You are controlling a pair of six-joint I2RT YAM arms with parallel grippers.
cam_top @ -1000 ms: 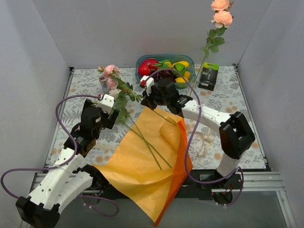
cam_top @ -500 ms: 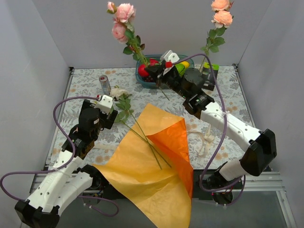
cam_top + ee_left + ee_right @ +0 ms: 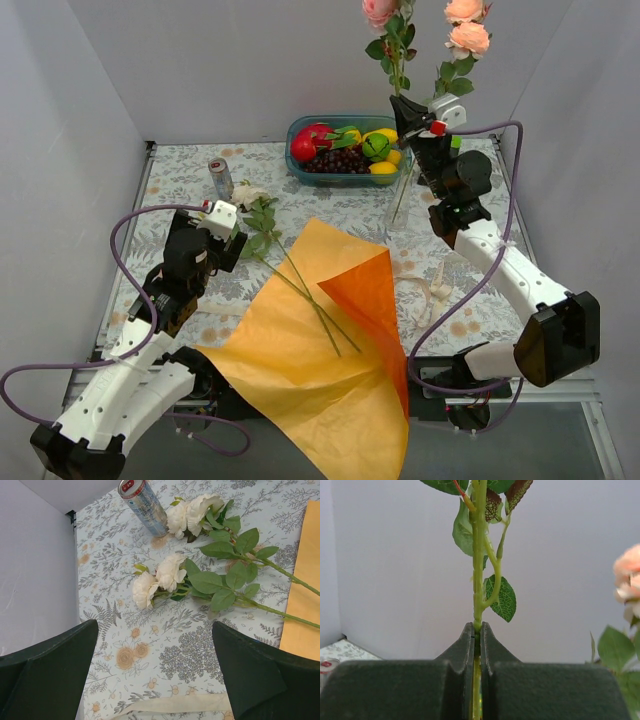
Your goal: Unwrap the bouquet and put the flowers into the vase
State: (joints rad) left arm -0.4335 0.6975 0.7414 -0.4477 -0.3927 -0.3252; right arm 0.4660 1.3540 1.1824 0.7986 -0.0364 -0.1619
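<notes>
Jaws of the right gripper [image 3: 476, 629] are clamped together on the thin green stem [image 3: 478, 580] of a pink rose [image 3: 380, 10], which is held upright above them. A narrow clear glass vase [image 3: 398, 208] is seen below them. Left gripper [image 3: 155, 625] jaws are spread wide, with cream-white roses [image 3: 169, 571] lying ahead of them.

The surface [image 3: 170, 170] is covered by a pale cloth printed with grey fern sprigs and tan blossoms. It is enclosed on three sides by plain, matte off-white walls: a back wall [image 3: 200, 60], a left wall [image 3: 50, 200] and a right wall [image 3: 590, 180]. An aluminium rail [image 3: 560, 378] is fixed along the near edge. Soft, even light is cast, with only faint shadows
</notes>
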